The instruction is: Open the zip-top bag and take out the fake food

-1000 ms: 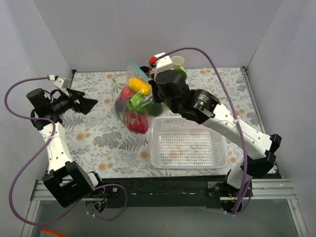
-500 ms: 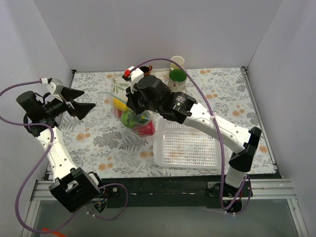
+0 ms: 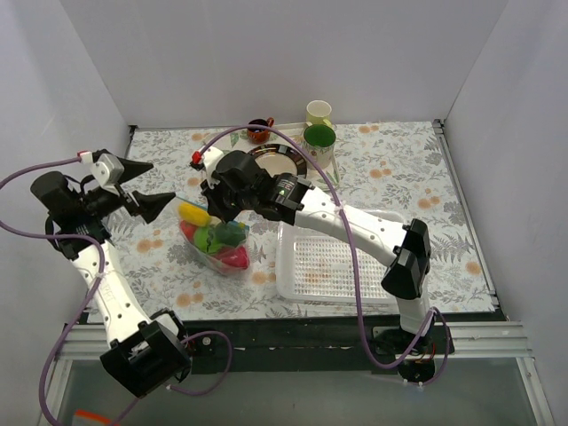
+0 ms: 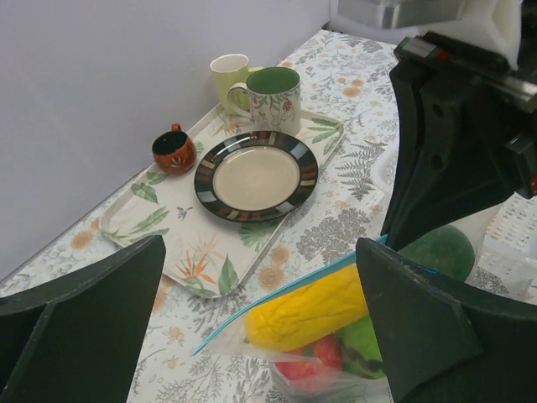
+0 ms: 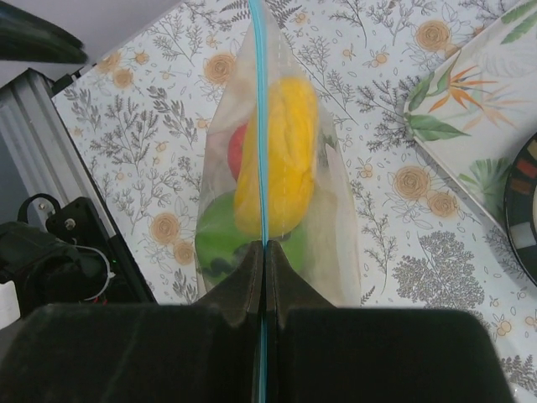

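Note:
The clear zip-top bag (image 3: 213, 241) hangs left of centre with its blue zip strip (image 5: 262, 126) closed. Inside it lies the fake food: a yellow piece (image 3: 193, 213), green pieces (image 3: 222, 236) and a red piece (image 3: 232, 258). My right gripper (image 3: 232, 206) is shut on the zip strip and holds the bag up; in the right wrist view (image 5: 263, 252) the strip runs between the closed jaws. My left gripper (image 3: 153, 186) is open and empty, just left of the bag's free corner (image 4: 210, 340); the yellow piece (image 4: 315, 306) shows between its jaws.
A white perforated basket (image 3: 337, 262) lies right of the bag. At the back, a floral tray (image 4: 180, 231) holds a striped plate (image 4: 256, 176), a green-lined mug (image 3: 319, 146), a pale cup (image 3: 319, 112) and a small brown-red cup (image 3: 258, 130).
My right gripper has carried the bag left and toward the front, off the back tray and away from the basket. My left gripper has drawn slightly left and tilted, jaws open toward the bag.

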Robot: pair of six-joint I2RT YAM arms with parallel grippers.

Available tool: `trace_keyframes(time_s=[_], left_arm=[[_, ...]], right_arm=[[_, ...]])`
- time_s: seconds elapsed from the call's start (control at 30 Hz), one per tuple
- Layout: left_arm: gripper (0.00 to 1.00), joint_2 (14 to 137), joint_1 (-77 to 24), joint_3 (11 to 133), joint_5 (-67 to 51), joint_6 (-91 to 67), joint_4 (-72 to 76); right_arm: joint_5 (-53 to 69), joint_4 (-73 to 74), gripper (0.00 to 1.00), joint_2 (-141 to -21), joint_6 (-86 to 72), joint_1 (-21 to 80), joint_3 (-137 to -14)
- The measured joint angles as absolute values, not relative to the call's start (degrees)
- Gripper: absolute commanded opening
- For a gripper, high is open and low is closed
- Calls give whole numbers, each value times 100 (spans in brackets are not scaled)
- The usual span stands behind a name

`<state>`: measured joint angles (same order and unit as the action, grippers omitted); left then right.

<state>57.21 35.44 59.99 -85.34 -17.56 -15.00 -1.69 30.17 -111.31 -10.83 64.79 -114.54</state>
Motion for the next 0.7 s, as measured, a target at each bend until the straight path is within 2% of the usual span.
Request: trace_keyframes(time_s=[0.17, 0.37, 0.6, 0.7], left_arm=[[98, 5671, 3454, 5457, -8534, -1498, -1439], [98, 5680, 2624, 4816, -8490, 484, -2233], [98, 5874, 1680, 5009, -8495, 1590, -2707], [94, 5959, 1446, 5129, -8418, 1824, -2790]], right_arm=[[-121, 2987, 1, -11126, -803, 6488, -11498], [152, 2812, 1, -10927, -683, 6329, -11131], [558, 2742, 1, -10713, -679, 6047, -10851], [716, 2744, 1, -10713, -657, 6038, -10851]])
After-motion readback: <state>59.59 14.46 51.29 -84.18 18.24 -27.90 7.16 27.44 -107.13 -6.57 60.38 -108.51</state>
